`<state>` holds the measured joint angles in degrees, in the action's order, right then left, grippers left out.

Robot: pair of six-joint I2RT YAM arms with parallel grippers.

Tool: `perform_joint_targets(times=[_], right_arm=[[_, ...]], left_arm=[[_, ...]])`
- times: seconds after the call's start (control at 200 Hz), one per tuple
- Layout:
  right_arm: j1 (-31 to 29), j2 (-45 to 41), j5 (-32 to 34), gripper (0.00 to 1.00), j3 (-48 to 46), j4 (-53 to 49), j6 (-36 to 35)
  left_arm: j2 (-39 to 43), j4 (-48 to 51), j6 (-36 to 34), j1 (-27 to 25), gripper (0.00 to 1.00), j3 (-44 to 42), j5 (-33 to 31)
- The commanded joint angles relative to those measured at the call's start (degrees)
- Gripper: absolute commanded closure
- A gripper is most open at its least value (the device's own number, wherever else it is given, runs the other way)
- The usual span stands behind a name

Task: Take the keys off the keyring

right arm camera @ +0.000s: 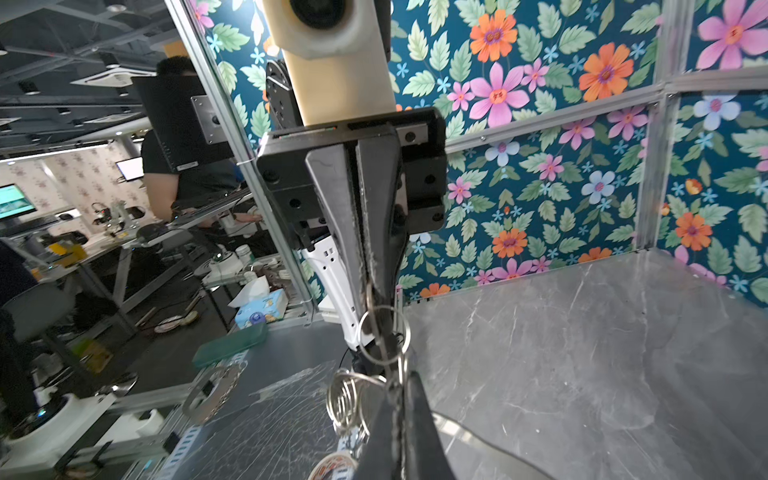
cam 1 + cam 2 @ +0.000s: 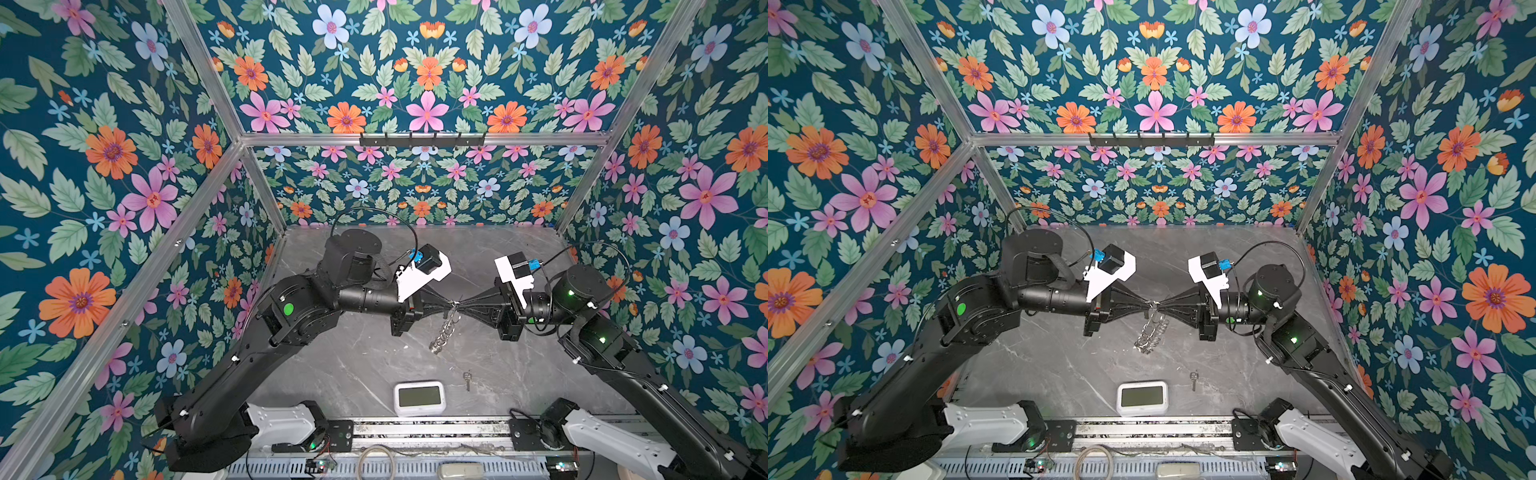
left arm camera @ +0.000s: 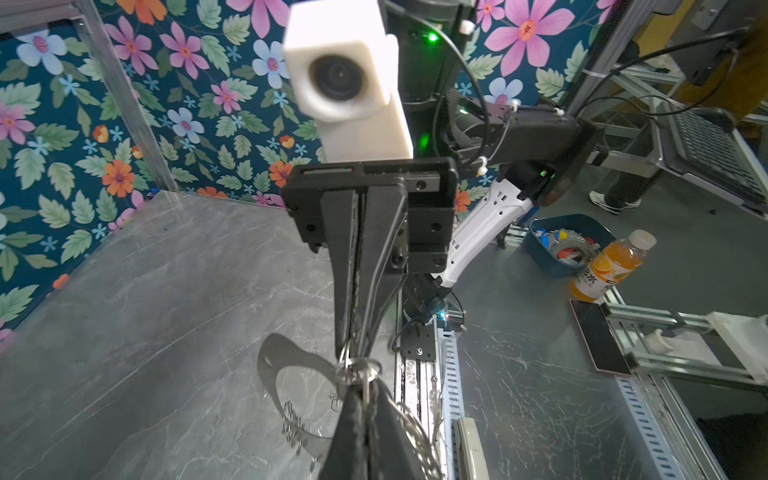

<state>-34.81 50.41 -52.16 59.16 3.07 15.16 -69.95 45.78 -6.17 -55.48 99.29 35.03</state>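
Observation:
Both arms meet tip to tip in mid-air above the middle of the table. The keyring (image 2: pixel 444 332) (image 2: pixel 1152 332) hangs below that meeting point, clear of the table. In the left wrist view its translucent grey plate (image 3: pixel 270 365) curves away beside my left gripper (image 3: pixel 361 399). My left gripper (image 2: pixel 451 306) and right gripper (image 2: pixel 461 303) are both shut on its silver split rings (image 1: pixel 384 336). My right gripper (image 1: pixel 395 390) pinches right beside them. One small key (image 2: pixel 467 379) (image 2: pixel 1193 379) lies loose on the table. I cannot pick out another key among the rings.
A white clock (image 2: pixel 419 397) lies near the grey marble table's (image 2: pixel 353 365) front edge, left of the loose key. An aluminium rail (image 2: pixel 432 428) runs along the front. Outside the cell stand a blue basket (image 3: pixel 540 253) and an orange bottle (image 3: pixel 611 266).

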Motion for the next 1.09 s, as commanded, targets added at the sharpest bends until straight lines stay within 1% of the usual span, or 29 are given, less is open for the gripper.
perform_joint_targets(times=[0.0, 0.09, 0.23, 0.55, 0.65, 0.925, 1.09], right_arm=[[0.1, -1.2, 5.8, 1.00, -1.0, 4.9, 3.2], [0.0, -1.1, 6.0, 1.00, -0.8, 6.3, 3.8], [0.0, 0.1, 4.4, 1.00, -0.4, 9.9, 5.8], [-0.1, 1.1, 3.3, 1.00, 0.3, 13.1, 7.4], [-0.1, 0.8, 3.0, 1.00, 0.4, 13.4, 7.6], [-0.1, -0.7, 5.2, 1.00, 0.2, 11.2, 6.0], [-0.1, -0.7, 5.4, 1.00, 0.6, 10.5, 5.7]], left_arm=[[1.5, -5.1, 1.3, 0.0, 1.00, -0.8, -3.5], [1.3, -4.4, 1.8, 0.0, 1.00, -1.4, -4.4], [-0.6, -2.3, 1.7, 0.0, 1.00, -1.5, -5.1], [-5.7, 5.2, -0.9, 0.0, 1.00, 1.9, -4.6], [-5.5, 5.5, -1.0, 0.1, 1.00, 2.0, -5.5], [-3.4, 5.5, 0.2, 0.1, 1.00, 2.0, -7.4], [-2.5, 5.9, 1.0, 0.0, 1.00, 1.9, -10.1]])
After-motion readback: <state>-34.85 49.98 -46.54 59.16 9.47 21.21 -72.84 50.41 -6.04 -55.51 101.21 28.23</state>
